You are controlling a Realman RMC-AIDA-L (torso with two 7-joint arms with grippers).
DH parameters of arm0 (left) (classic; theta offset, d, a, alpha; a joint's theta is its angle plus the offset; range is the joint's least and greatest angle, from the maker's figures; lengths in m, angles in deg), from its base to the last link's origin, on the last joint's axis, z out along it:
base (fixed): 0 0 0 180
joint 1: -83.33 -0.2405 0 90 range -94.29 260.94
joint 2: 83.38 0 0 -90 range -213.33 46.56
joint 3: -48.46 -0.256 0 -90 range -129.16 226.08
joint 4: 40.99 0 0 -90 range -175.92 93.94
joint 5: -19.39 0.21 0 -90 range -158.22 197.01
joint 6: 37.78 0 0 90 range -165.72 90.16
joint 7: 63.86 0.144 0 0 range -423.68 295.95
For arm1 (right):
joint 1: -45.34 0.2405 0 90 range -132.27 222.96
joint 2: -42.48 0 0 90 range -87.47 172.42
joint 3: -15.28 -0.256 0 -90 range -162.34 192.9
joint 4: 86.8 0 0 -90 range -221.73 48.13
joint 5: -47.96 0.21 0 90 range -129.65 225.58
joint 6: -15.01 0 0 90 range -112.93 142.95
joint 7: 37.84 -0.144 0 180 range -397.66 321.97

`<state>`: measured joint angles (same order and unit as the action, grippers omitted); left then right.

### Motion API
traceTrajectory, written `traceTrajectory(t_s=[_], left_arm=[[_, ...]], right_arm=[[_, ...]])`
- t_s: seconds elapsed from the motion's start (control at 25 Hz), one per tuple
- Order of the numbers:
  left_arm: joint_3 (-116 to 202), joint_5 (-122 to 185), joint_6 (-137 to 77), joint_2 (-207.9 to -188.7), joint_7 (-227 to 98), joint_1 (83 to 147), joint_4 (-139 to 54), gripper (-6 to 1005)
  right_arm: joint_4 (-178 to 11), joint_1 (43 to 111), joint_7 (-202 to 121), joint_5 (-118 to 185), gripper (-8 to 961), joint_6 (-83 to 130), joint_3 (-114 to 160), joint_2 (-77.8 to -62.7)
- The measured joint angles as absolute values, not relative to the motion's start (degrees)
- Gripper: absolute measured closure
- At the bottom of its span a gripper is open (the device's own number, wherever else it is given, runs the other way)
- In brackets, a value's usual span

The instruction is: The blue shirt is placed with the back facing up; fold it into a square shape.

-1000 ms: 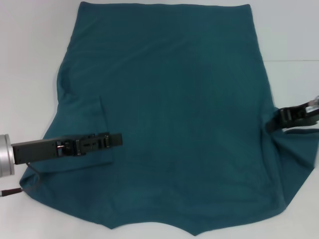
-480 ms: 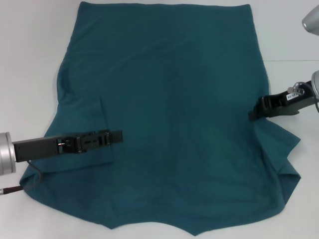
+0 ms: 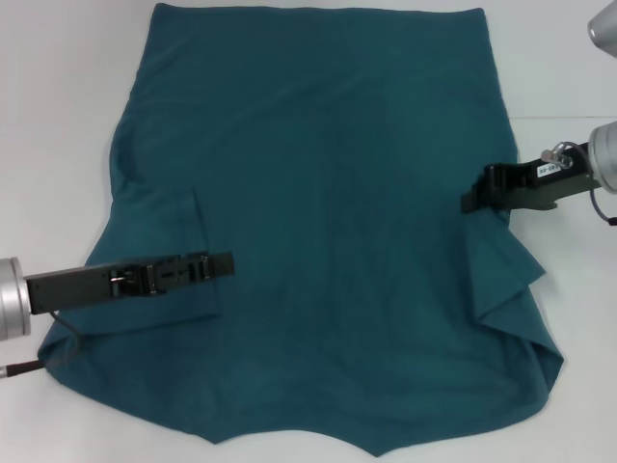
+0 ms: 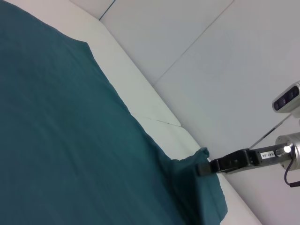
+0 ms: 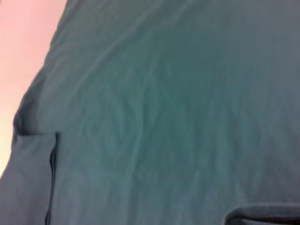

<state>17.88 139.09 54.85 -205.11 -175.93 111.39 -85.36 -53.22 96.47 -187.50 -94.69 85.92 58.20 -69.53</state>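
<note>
- Right gripper [image 3: 472, 201] at roughly 3 o'clock of the head view, clamped on the right sleeve edge of the blue shirt [image 3: 328, 183]; cloth drapes from its tip, bunched below in loose folds.
- Left wrist view confirms it: right gripper [image 4: 204, 167] has a raised peak of fabric pinched at its tip, lifted clear of the table [image 4: 154, 56].
- Left gripper [image 3: 224, 263] at about 8 o'clock, over the left sleeve, which is already folded in onto the body. It is not gripping anything; cannot tell whether it is pressing down.
- Shirt lies spread flat, back up, filling most of the table [image 3: 58, 106]; hem toward 12 o'clock, collar end toward 6. Long axis runs 12–6.
- Key relation: shirt centreline sits toward 9 o'clock from the right gripper, so the sleeve carry goes across the long axis, not along it.
- Right arm holds the flap, so it is the one to move; the flap probably lands mirroring the left fold.
- Risk: the slack below the grip may crease under the flap.
</note>
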Motion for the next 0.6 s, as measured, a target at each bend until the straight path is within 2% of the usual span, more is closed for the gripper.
traceTrajectory(t_s=[0.6], left_arm=[[18.0,139.1,53.8,-205.2,-175.5,111.3,-85.3,344]], right_arm=[[-55.7,96.6,-187.8,-90.7,875,83.2,58.2,-69.87]])
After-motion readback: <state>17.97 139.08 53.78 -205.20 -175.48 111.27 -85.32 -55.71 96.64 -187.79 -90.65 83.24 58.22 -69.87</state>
